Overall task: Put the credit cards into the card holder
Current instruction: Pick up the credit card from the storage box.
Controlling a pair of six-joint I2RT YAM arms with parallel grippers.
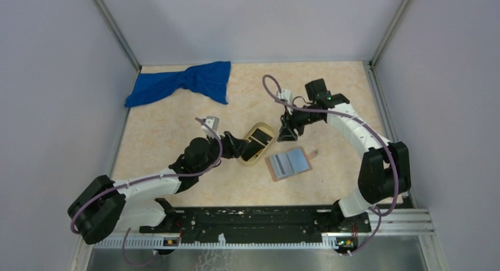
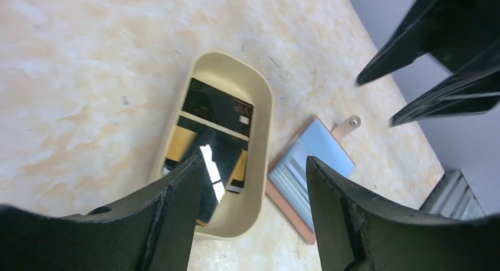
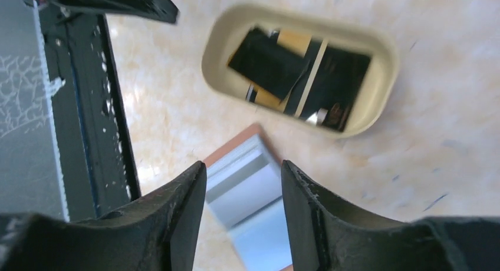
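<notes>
At the far left a crumpled blue cloth (image 1: 183,82) lay on the mottled beige tabletop (image 1: 177,141), well apart from the work. The left gripper (image 2: 255,164) hung well above the near end of the oval tan tray (image 2: 264,106) with a raised rim, its fingers spread wide and holding nothing. Inside that tray lay the credit cards (image 2: 219,109), two thin dark rectangles overlapping, one glinting under the light; which was grey and which black I could not tell. Just to the right of the tray, the reddish-brown leather card holder (image 1: 288,164) lay opened flat, its blue-grey slots facing up and apparently empty. The right gripper (image 3: 243,168) hovered above the holder's edge, its jaws likewise parted and empty. By my judgement nothing of the task was done: both cards had yet to be lifted from the tray and slid into a slot, one at a time
</notes>
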